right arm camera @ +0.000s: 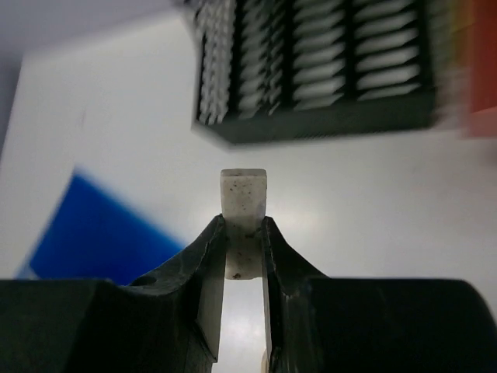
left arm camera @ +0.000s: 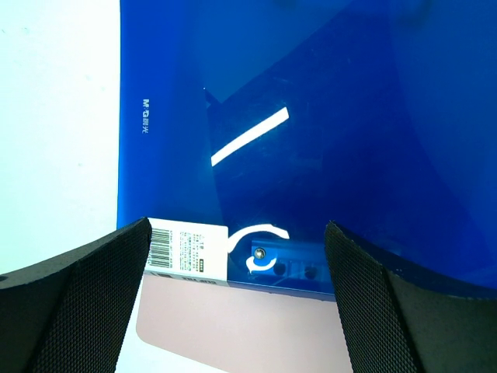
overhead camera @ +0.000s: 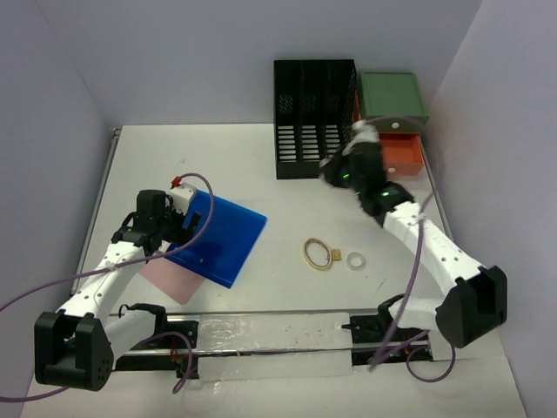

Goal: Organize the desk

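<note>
R pincer (right arm camera: 244, 237) grips white block (right arm camera: 244, 193) (smudged).

Plain pale panels close the scene in on three sides: a back wall (overhead camera: 261, 43), a left wall (overhead camera: 43, 157) and a right wall (overhead camera: 505, 131), all a flat grey-lilac with no windows or marks showing. They meet a white desk (overhead camera: 218, 157) that fills the floor of the enclosure, with a metal rail (overhead camera: 105, 174) running along its left edge. In the far right corner stands a black slotted file rack (overhead camera: 315, 122), upright against the back wall, and just beside it on the right a drawer unit (overhead camera: 393, 96) with a green top and an orange front. The light is even and diffuse, and shadows are soft and short.
</note>
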Tool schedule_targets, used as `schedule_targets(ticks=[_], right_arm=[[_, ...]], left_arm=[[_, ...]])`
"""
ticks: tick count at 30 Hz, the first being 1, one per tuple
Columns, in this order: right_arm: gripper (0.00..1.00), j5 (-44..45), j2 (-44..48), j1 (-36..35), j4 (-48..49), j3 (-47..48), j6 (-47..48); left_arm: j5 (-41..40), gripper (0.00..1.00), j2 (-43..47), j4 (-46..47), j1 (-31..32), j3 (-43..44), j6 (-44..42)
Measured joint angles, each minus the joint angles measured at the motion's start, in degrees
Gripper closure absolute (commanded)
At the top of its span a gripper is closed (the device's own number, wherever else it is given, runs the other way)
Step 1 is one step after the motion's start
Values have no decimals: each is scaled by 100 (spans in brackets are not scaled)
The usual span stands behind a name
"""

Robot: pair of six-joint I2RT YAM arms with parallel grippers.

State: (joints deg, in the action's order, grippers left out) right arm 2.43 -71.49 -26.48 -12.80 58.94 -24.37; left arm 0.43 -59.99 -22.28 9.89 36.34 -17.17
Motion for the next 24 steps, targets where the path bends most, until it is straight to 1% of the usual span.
schedule_targets(ticks=[2,4,7,9,13,15,19,24], right_arm=[[100,-49,72,1128,237,108,-431],[100,-235,-95,1985,410,265,-874],[100,-534,-768,2858,603,732,-1417],[100,-620,-1348,3236,665,1111,-1666],[96,-661,-2401,3583,583,1789,-2026],[89,-662,-2729,3699,540,1973,-2170],[73,-708,-3154,3891,439,2204,-2391],[64,-694,-3432,4005,366,2325,-2477]], left_arm=[[0,1,-3,6,0,-1,0],[0,1,-9,10,-2,-2,0],[1,1,-52,17,-9,0,0],[2,1,-118,15,-17,2,0],[176,1,-237,-157,-22,191,-41],[297,1,-244,-262,-22,401,-137],[487,1,-131,-375,-22,824,-315],[625,1,-13,-388,-22,911,-343]])
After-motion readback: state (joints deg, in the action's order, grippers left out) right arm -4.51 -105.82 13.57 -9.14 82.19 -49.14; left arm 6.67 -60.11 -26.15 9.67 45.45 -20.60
